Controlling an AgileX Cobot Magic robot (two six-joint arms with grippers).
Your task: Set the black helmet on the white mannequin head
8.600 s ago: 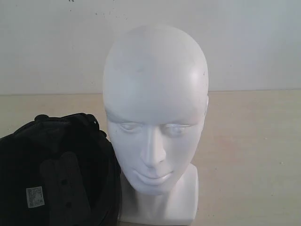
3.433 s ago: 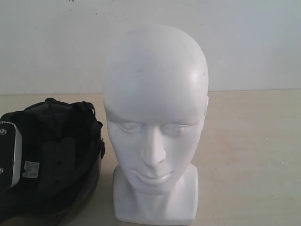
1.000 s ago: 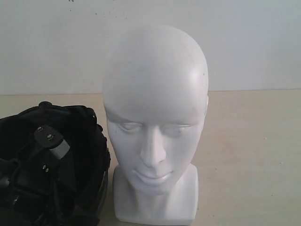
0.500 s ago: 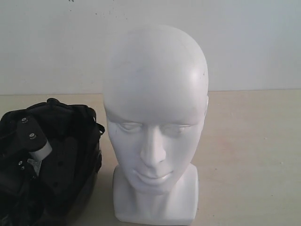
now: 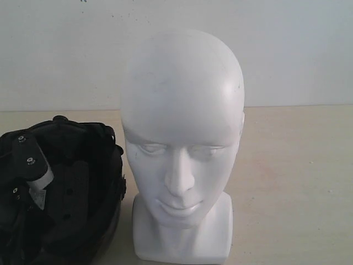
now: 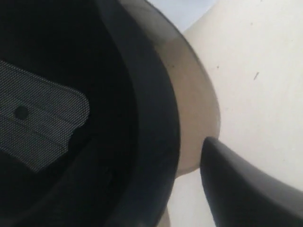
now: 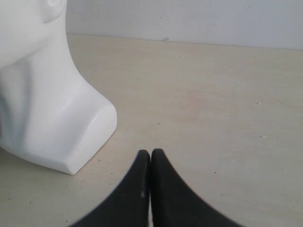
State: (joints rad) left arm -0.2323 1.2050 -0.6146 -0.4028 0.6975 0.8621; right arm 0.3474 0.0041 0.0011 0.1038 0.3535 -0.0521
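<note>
The black helmet (image 5: 77, 193) lies opening-up on the table at the left, right beside the white mannequin head (image 5: 182, 121), which stands upright and bare. My left gripper (image 5: 28, 161) reaches into the helmet's padded inside. In the left wrist view one finger (image 6: 241, 184) sits outside the helmet's rim (image 6: 151, 123) and smoke-tinted visor (image 6: 196, 113), with a strip of table showing between finger and rim. The other finger is hidden inside. My right gripper (image 7: 150, 155) hovers shut and empty over the table near the mannequin head's neck base (image 7: 71, 132).
A pale wooden table (image 5: 292, 182) runs to a white wall (image 5: 298, 49) behind. Bare tabletop lies to the right of the head. The helmet reaches past the left and lower edges of the exterior view.
The left gripper's part inside the helmet has shifted leftward over the last second, and the helmet has rocked slightly. The mannequin head has not moved.
</note>
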